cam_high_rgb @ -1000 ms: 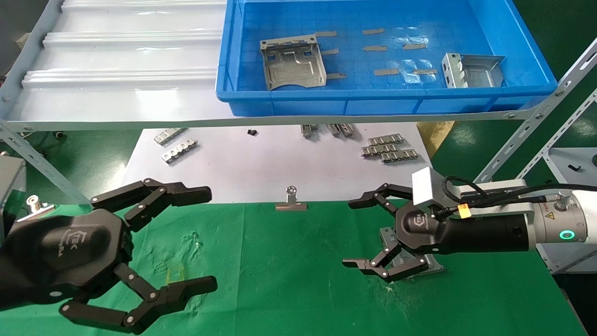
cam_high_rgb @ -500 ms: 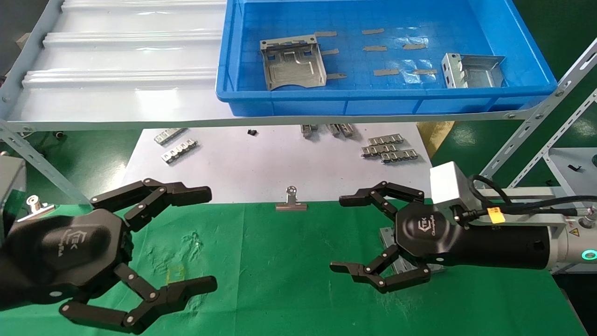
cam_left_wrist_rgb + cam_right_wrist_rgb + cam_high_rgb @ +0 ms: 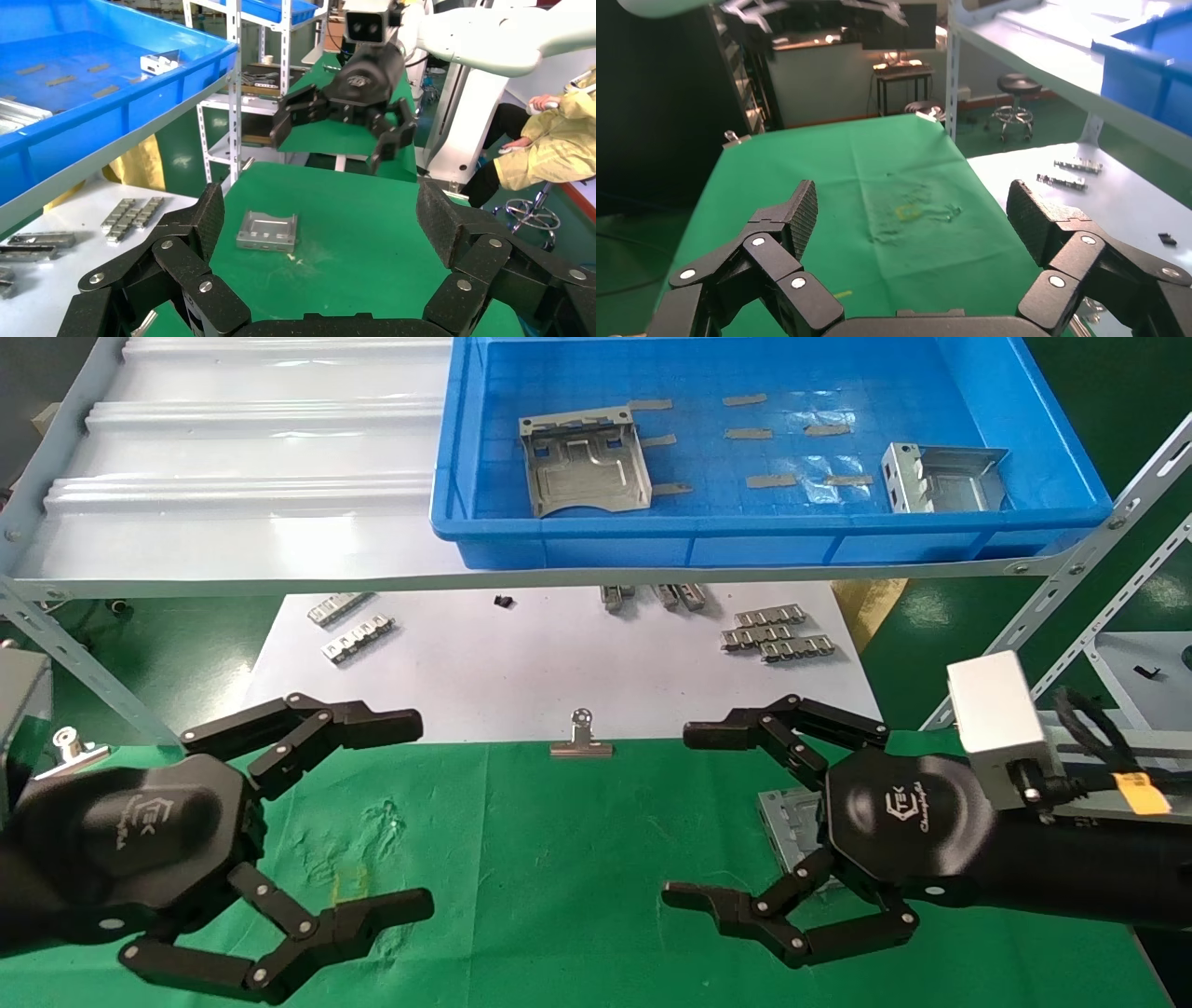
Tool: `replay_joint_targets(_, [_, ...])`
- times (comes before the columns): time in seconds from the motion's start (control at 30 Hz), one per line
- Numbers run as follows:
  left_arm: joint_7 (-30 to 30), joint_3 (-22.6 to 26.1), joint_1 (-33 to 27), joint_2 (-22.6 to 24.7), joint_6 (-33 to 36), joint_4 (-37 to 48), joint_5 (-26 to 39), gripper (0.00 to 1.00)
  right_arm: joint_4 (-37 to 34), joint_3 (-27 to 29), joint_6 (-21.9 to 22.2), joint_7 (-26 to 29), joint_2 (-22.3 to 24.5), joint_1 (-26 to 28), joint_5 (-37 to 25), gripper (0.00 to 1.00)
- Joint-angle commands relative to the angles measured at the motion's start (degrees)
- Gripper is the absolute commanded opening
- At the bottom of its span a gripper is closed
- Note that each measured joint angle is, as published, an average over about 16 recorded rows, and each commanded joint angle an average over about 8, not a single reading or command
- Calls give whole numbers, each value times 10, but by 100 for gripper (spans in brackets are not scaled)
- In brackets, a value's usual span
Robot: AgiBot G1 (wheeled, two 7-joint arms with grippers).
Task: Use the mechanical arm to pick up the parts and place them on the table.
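Fingers [image 3: 745,733] on my right black hexagonal-palmed gripper [image 3: 684,817] are spread wide, nothing between them. It hangs above the green cloth-covered worktop [image 3: 559,859] on the right side. In the left wrist view the same gripper [image 3: 342,130] is clearly off the cloth, in the air beyond the part.

One silvery stamped sheet-metal part with bent-up walls [image 3: 792,817] lies flat on the green cloth, just behind the right gripper's palm in the head view, partly hidden by it. Left wrist view shows it whole [image 3: 267,230], resting on the cloth, no contact with any finger.

Left black gripper [image 3: 410,812] hangs high on the left over the worktop, fingers [image 3: 372,724] also wide apart and holding nothing.

Two more silvery sheet-metal parts are in the blue plastic bin [image 3: 1071,477] on the pale grey ribbed shelf [image 3: 233,477]: one [image 3: 582,463] near the bin's left side, one [image 3: 941,477] near its right wall, well apart. Thin grey tape strips [image 3: 771,480] lie between them on the bin floor.

Below the shelf, small ridged grey clip strips [image 3: 778,635] sit on the white paper sheet [image 3: 521,663]. A metal binder clip [image 3: 581,740] sits at the paper's near edge where it meets the cloth.
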Motion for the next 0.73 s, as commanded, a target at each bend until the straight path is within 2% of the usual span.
replay_joint_targets(0.03, [0,0,0,0,0,0,0,100,23,18,2,13,7,-15,5,100])
replay_joint_targets(0.43, [0,0,0,0,0,0,0,100,145,114,12,84,47,-93,35,100])
replay_joint_targets(0.73, [0,0,0,0,0,0,0,100,157,124,14,88,52,-102,39,100])
